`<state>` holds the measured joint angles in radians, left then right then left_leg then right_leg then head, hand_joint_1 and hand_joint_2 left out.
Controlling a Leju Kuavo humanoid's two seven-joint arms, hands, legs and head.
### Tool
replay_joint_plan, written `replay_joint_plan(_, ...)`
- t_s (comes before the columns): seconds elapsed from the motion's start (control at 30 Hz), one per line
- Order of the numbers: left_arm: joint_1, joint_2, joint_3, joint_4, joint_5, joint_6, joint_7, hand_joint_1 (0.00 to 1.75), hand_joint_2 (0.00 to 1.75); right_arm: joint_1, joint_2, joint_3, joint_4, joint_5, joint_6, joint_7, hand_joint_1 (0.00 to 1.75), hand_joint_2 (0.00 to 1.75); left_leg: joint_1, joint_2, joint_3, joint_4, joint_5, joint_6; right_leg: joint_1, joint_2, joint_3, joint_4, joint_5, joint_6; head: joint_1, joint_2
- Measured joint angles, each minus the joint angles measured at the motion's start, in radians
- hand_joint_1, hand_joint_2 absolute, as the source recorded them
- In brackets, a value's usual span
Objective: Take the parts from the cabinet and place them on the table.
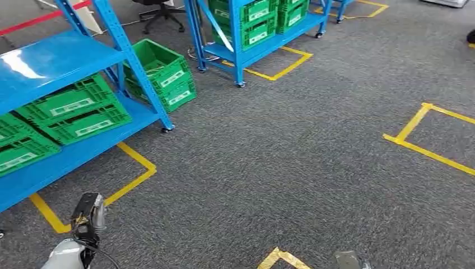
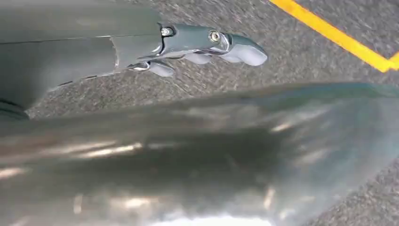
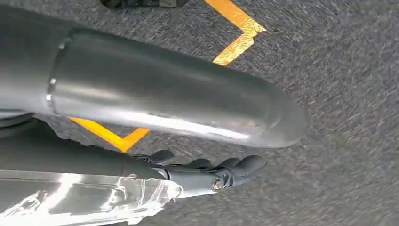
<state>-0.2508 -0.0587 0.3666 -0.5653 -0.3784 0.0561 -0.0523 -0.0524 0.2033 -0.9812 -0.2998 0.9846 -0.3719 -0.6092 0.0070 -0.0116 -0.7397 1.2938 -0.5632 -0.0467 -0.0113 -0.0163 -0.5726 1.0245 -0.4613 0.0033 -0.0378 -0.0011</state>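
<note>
Cabinet point(image 1: 56, 61) stands ahead-left (green crates point(image 1: 73, 112) shelved); both hands' fingers point(image 2: 235, 47) hang loosely extended, empty.

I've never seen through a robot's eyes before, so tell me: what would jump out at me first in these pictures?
Bright blue shelving stands at the left of the head view, with green crates on its lower shelf and another green crate on the floor beside it. Yellow tape lines mark squares on the grey carpet. In the wrist views, the left hand and right hand hang over the carpet, holding nothing.
</note>
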Motion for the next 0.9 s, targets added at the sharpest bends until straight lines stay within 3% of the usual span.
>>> replay_joint_plan(0.03,0.003,0.000,-0.004,0.000,0.018,0.017,-0.013,0.00,0.00,-0.001,-0.001,0.000,0.000,-0.001,-0.001,-0.003,0.00,0.00,0.000,0.000,-0.007,0.010,0.012,0.000,0.001,-0.014,0.001,0.000,-0.001,-0.001,0.000,0.000)
replay_joint_plan(0.07,0.004,0.001,-0.005,0.000,0.046,0.038,-0.034,0.00,0.00,-0.003,-0.001,0.000,0.000,-0.006,-0.004,-0.013,0.00,0.00,0.000,0.001,0.010,-0.025,0.043,0.003,0.003,-0.026,0.002,0.000,-0.002,-0.001,0.000,0.000)
replay_joint_plan(0.1,-0.001,0.002,-0.002,-0.001,0.095,0.062,-0.071,0.00,0.00,-0.005,-0.001,0.000,0.000,-0.009,-0.008,-0.027,0.00,0.00,-0.001,0.005,0.048,-0.100,0.088,0.007,0.004,-0.039,0.005,0.000,-0.003,-0.001,0.000,0.000)
replay_joint_plan(0.13,-0.011,0.004,0.004,-0.002,0.152,0.082,-0.109,0.00,0.00,-0.008,-0.001,0.000,0.000,-0.013,-0.009,-0.042,0.00,0.00,-0.004,0.022,0.095,-0.189,0.131,0.013,0.005,-0.051,0.009,0.000,-0.005,0.001,-0.001,0.000)
replay_joint_plan(0.17,-0.027,0.006,0.009,-0.002,0.194,0.093,-0.136,0.00,0.00,-0.012,-0.001,0.000,0.000,-0.015,-0.009,-0.052,0.00,0.00,-0.011,0.069,0.137,-0.265,0.159,0.022,0.007,-0.063,0.013,0.000,-0.008,0.003,0.000,0.000)
replay_joint_plan(0.2,-0.049,0.010,0.014,-0.002,0.238,0.100,-0.161,0.00,0.00,-0.015,-0.002,0.000,0.000,-0.017,-0.009,-0.064,0.00,0.00,-0.025,0.113,0.154,-0.309,0.150,0.025,0.018,-0.075,0.013,0.006,-0.014,0.009,-0.002,0.000)
replay_joint_plan(0.3,-0.073,0.028,0.032,0.000,0.318,0.094,-0.234,0.00,0.00,-0.027,-0.006,0.009,-0.005,-0.040,0.004,-0.077,0.00,0.00,-0.025,0.071,0.140,-0.307,0.151,0.040,0.020,-0.111,0.020,-0.002,-0.015,0.019,0.001,0.000)
replay_joint_plan(0.33,-0.042,0.017,0.034,0.009,0.312,0.078,-0.303,0.00,0.00,-0.024,0.000,0.010,-0.030,-0.085,0.020,-0.083,0.00,0.00,-0.022,0.060,0.150,-0.315,0.153,0.045,0.018,-0.114,0.025,-0.001,-0.021,0.028,0.002,0.000)
replay_joint_plan(0.37,0.001,0.013,0.034,0.017,0.301,0.061,-0.441,0.00,0.00,-0.010,0.012,0.008,-0.075,-0.147,0.031,-0.085,0.00,0.00,-0.016,0.053,0.162,-0.320,0.154,0.051,0.012,-0.064,0.020,0.014,-0.034,0.036,0.003,0.000)
replay_joint_plan(0.4,0.039,0.001,0.034,0.026,0.298,0.056,-0.522,0.00,0.00,0.003,0.019,0.006,-0.096,-0.176,0.036,-0.088,0.00,0.00,-0.015,0.048,0.167,-0.320,0.152,0.056,0.010,-0.019,0.004,0.059,-0.064,0.040,-0.001,0.000)
replay_joint_plan(0.43,0.075,-0.013,0.035,0.040,0.296,0.050,-0.596,0.00,0.00,0.018,0.024,0.004,-0.116,-0.194,0.043,-0.089,0.00,0.00,-0.014,0.038,0.167,-0.319,0.151,0.061,0.010,0.005,-0.036,0.146,-0.107,0.043,0.002,0.000)
replay_joint_plan(0.5,0.141,-0.043,0.034,0.048,0.299,0.022,-0.628,0.00,0.00,0.048,0.031,0.003,-0.151,-0.222,0.066,-0.088,0.00,0.00,-0.013,0.003,0.163,-0.319,0.151,0.064,0.010,0.013,-0.122,0.307,-0.168,0.047,0.010,0.000)
replay_joint_plan(0.53,0.169,-0.054,0.035,0.044,0.306,-0.002,-0.637,0.00,0.00,0.060,0.038,0.003,-0.181,-0.243,0.084,-0.089,0.00,0.00,-0.013,-0.014,0.164,-0.319,0.151,0.063,0.010,0.013,-0.140,0.332,-0.163,0.047,0.012,0.000)
replay_joint_plan(0.57,0.193,-0.066,0.037,0.037,0.312,-0.035,-0.642,0.00,0.00,0.071,0.044,0.007,-0.218,-0.271,0.101,-0.089,0.00,0.00,-0.011,-0.030,0.165,-0.318,0.151,0.063,0.009,0.013,-0.134,0.306,-0.133,0.047,0.010,0.000)
replay_joint_plan(0.6,0.207,-0.074,0.041,0.029,0.312,-0.065,-0.644,0.00,0.00,0.079,0.050,0.013,-0.247,-0.292,0.113,-0.089,0.00,0.00,-0.009,-0.047,0.166,-0.318,0.151,0.063,0.008,0.016,-0.108,0.240,-0.089,0.047,0.012,0.000)
replay_joint_plan(0.63,0.215,-0.087,0.048,0.017,0.301,-0.095,-0.645,0.00,0.00,0.086,0.055,0.023,-0.279,-0.306,0.125,-0.090,0.00,0.00,-0.006,-0.067,0.167,-0.317,0.151,0.059,0.006,0.030,-0.061,0.134,-0.033,0.047,0.011,0.000)
replay_joint_plan(0.67,0.216,-0.092,0.055,0.003,0.291,-0.118,-0.646,0.00,0.00,0.089,0.061,0.032,-0.307,-0.313,0.135,-0.090,0.00,0.00,-0.004,-0.082,0.166,-0.314,0.150,0.053,-0.003,0.070,-0.020,0.048,0.003,0.053,0.014,0.000)
replay_joint_plan(0.7,0.214,-0.097,0.060,-0.010,0.285,-0.134,-0.647,0.00,0.00,0.091,0.071,0.039,-0.329,-0.316,0.142,-0.090,0.00,0.00,-0.010,-0.098,0.160,-0.305,0.147,0.044,-0.014,0.132,-0.002,0.004,-0.009,0.056,0.019,0.000)
replay_joint_plan(0.8,0.219,-0.114,0.069,-0.031,0.273,-0.153,-0.649,0.00,0.00,0.091,0.085,0.058,-0.387,-0.322,0.152,-0.091,0.00,0.00,-0.002,-0.129,0.151,-0.314,0.157,0.026,-0.003,0.097,0.007,0.010,-0.006,0.030,0.017,0.000)
replay_joint_plan(0.83,0.224,-0.118,0.076,-0.037,0.267,-0.165,-0.649,0.00,0.00,0.094,0.092,0.065,-0.405,-0.323,0.156,-0.091,0.00,0.00,0.000,-0.141,0.149,-0.313,0.159,0.020,-0.007,0.083,0.007,0.006,-0.001,0.022,0.017,0.000)
replay_joint_plan(0.87,0.229,-0.125,0.080,-0.042,0.265,-0.186,-0.649,0.00,0.00,0.095,0.099,0.074,-0.422,-0.326,0.162,-0.091,0.00,0.00,-0.002,-0.120,0.148,-0.304,0.150,0.019,-0.010,0.067,0.009,0.002,0.002,0.015,0.017,0.000)
replay_joint_plan(0.9,0.228,-0.132,0.083,-0.045,0.262,-0.202,-0.649,0.00,0.00,0.099,0.103,0.079,-0.439,-0.330,0.165,-0.091,0.00,0.00,-0.008,-0.064,0.129,-0.267,0.120,0.014,-0.009,0.058,0.009,0.002,0.002,0.008,0.006,0.000)
